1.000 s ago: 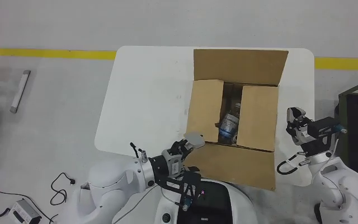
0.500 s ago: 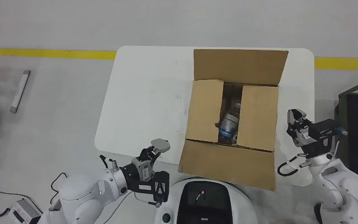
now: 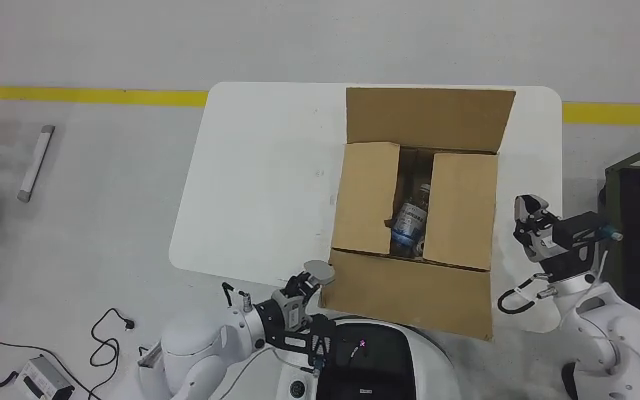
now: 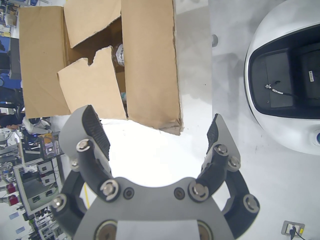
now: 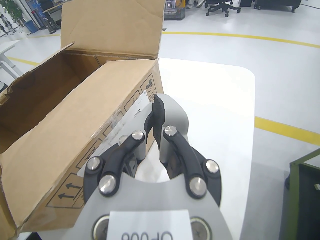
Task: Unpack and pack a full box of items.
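Since the frame half a second ago, the left hand (image 3: 316,271) has swung back toward the box (image 3: 420,200), while the right hand (image 3: 530,212) has kept its place.

Top view: the cardboard box stands on the white counter (image 3: 260,170). Its two side flaps are partly folded inward, and a bottle (image 3: 411,218) lies inside, in the gap between them. The left hand is just beside the box's near left corner. The right hand is near the box's right wall, apart from it.

Left wrist view: the left hand (image 4: 153,123) has its fingers spread wide with nothing between them, and it faces the torn corner of the box (image 4: 147,51). The bottle (image 4: 119,56) shows through the opening between the flaps. Bare counter (image 4: 150,156) lies below the hand.

Right wrist view: the right hand (image 5: 155,116) has its ribbed pads pressed together and holds nothing. It is close alongside the labelled outer wall of the box (image 5: 75,116), above the counter (image 5: 212,96). The box's far flap stands upright.
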`<action>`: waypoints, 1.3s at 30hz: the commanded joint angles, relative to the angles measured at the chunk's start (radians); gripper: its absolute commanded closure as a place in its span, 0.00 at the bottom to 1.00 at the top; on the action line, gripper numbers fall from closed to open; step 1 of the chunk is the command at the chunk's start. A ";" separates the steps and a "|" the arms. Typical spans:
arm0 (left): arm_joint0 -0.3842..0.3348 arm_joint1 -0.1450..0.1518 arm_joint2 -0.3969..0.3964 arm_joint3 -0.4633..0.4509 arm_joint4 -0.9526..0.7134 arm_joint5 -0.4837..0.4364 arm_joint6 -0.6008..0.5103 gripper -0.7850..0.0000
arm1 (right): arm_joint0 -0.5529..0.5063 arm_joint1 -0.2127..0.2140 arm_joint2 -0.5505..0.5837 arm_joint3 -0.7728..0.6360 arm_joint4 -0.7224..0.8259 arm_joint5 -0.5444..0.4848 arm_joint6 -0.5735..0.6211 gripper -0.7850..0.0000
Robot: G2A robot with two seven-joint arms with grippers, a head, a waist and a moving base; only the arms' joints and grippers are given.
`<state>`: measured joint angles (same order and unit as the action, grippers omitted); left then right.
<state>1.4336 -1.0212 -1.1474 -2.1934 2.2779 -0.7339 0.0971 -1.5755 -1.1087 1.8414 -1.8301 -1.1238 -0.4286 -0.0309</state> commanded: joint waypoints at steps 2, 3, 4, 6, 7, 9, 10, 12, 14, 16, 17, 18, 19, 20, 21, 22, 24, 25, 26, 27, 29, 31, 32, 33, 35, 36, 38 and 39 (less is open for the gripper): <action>-0.042 -0.008 0.031 0.017 -0.022 0.024 0.000 0.00 | 0.003 0.000 -0.004 0.003 -0.005 -0.003 0.000 1.00; -0.057 -0.010 0.043 0.016 -0.019 0.027 -0.004 0.00 | 0.004 0.000 -0.005 0.003 -0.005 -0.004 -0.001 1.00; -0.070 -0.013 0.053 0.014 -0.022 0.029 -0.006 0.00 | 0.005 0.000 -0.007 0.004 -0.006 -0.005 -0.001 1.00; -0.093 -0.016 0.069 0.007 -0.024 0.027 -0.012 0.00 | 0.006 0.000 -0.010 0.002 -0.007 -0.006 -0.001 1.00; -0.103 -0.018 0.074 0.000 -0.025 0.025 -0.014 0.00 | 0.006 0.000 -0.011 0.001 -0.009 -0.007 0.000 1.00; -0.116 -0.020 0.079 -0.012 -0.026 0.024 -0.024 0.00 | 0.005 0.000 -0.013 -0.004 -0.008 -0.007 0.002 1.00; -0.121 -0.021 0.079 -0.019 -0.032 0.022 -0.029 0.00 | 0.005 0.000 -0.013 -0.006 -0.007 -0.007 0.002 1.00; -0.131 -0.022 0.077 -0.039 -0.039 0.020 -0.037 0.00 | 0.002 0.000 -0.013 -0.012 -0.006 -0.008 0.003 1.00; -0.138 -0.024 0.072 -0.062 -0.057 0.024 -0.045 0.00 | 0.000 0.001 -0.011 -0.017 -0.006 -0.009 0.003 1.00; -0.148 -0.025 0.067 -0.083 -0.073 0.026 -0.050 0.00 | -0.001 0.001 -0.009 -0.020 -0.005 -0.012 0.004 1.00; -0.154 -0.027 0.066 -0.088 -0.084 0.028 -0.052 0.00 | -0.001 0.001 -0.009 -0.023 -0.005 -0.016 0.004 1.00; -0.161 -0.028 0.065 -0.090 -0.094 0.030 -0.056 0.00 | -0.001 0.002 -0.008 -0.024 -0.005 -0.019 0.004 1.00; -0.171 -0.030 0.067 -0.088 -0.102 0.028 -0.063 0.00 | -0.001 0.002 -0.007 -0.025 -0.004 -0.020 0.005 1.00; -0.184 -0.032 0.067 -0.085 -0.104 0.034 -0.078 0.00 | -0.001 0.002 -0.007 -0.027 -0.005 -0.022 0.005 1.00; -0.197 -0.035 0.073 -0.083 -0.116 0.045 -0.081 0.00 | -0.001 0.002 -0.006 -0.030 -0.005 -0.022 0.005 1.00; -0.213 -0.038 0.082 -0.077 -0.117 0.045 -0.084 0.00 | -0.002 0.002 -0.005 -0.032 -0.003 -0.022 0.006 1.00; -0.248 -0.045 0.102 -0.067 -0.124 0.055 -0.091 0.00 | -0.004 0.002 0.002 -0.038 0.000 -0.016 0.004 1.00; -0.266 -0.048 0.113 -0.063 -0.127 0.057 -0.095 0.00 | -0.006 0.002 0.007 -0.042 0.004 -0.013 0.004 1.00; -0.285 -0.052 0.124 -0.058 -0.129 0.058 -0.101 0.00 | -0.009 0.002 0.013 -0.047 0.008 -0.010 0.003 1.00; -0.305 -0.056 0.134 -0.052 -0.133 0.062 -0.107 0.00 | -0.011 0.002 0.021 -0.053 0.014 -0.006 0.003 1.00; -0.341 -0.064 0.153 -0.036 -0.146 0.067 -0.123 0.00 | -0.017 0.002 0.039 -0.066 0.025 0.003 0.001 1.00; -0.376 -0.073 0.165 -0.015 -0.155 0.087 -0.158 0.00 | -0.024 0.003 0.061 -0.078 0.040 0.012 0.001 1.00; -0.390 -0.079 0.170 0.002 -0.172 0.102 -0.186 0.00 | -0.027 0.003 0.073 -0.084 0.046 0.019 0.004 1.00; -0.405 -0.086 0.177 0.014 -0.196 0.118 -0.206 0.00 | -0.030 0.003 0.085 -0.092 0.053 0.022 0.004 1.00; -0.435 -0.099 0.189 0.042 -0.248 0.155 -0.236 0.00 | -0.037 0.003 0.110 -0.107 0.064 0.027 0.005 1.00; -0.454 -0.104 0.199 0.057 -0.256 0.161 -0.252 0.00 | -0.041 0.003 0.122 -0.114 0.072 0.029 0.006 1.00; -0.491 -0.116 0.223 0.086 -0.275 0.173 -0.266 0.00 | -0.047 0.004 0.144 -0.128 0.088 0.028 0.008 1.00; -0.509 -0.121 0.234 0.103 -0.283 0.178 -0.271 0.00 | -0.050 0.004 0.153 -0.136 0.097 0.023 0.012 1.00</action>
<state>0.9415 -1.1379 -0.9249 -2.1066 2.0029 -0.5607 -0.1711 -1.6234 -1.1050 1.9868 -1.9602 -1.0342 -0.4018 -0.0221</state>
